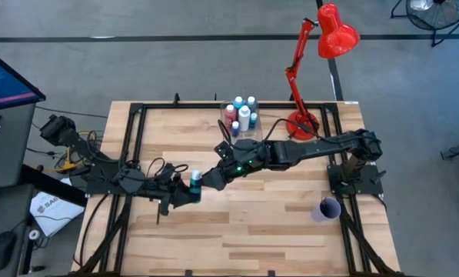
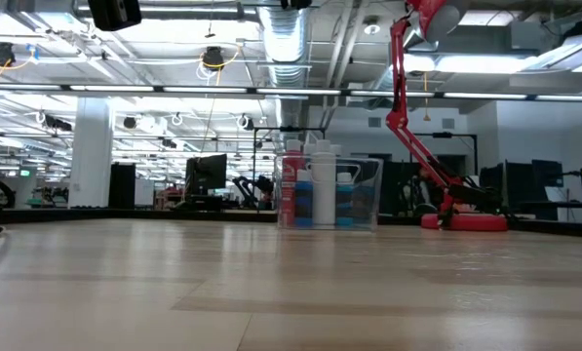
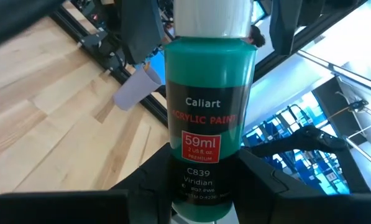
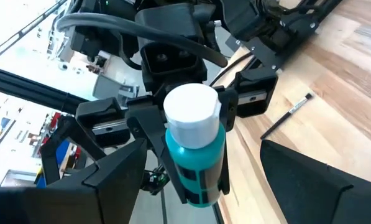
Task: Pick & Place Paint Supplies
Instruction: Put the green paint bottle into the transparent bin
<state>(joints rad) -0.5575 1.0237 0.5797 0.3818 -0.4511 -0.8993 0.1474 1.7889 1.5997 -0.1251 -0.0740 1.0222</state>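
My left gripper (image 4: 194, 152) clamps the green paint bottle (image 1: 195, 181) above mid-table. My right gripper (image 1: 201, 183) sits spread around its white cap, not gripping. Other bottles (image 1: 243, 114) in clear box (image 2: 368, 195).

Wide bare table (image 1: 275, 231) across the lower centre of the high view, w/ only the purple cup (image 1: 327, 208) at lower right; upper centre blocked by the clear box (image 1: 242, 117) of bottles & the red lamp (image 1: 310, 73); both arms meet mid-table.
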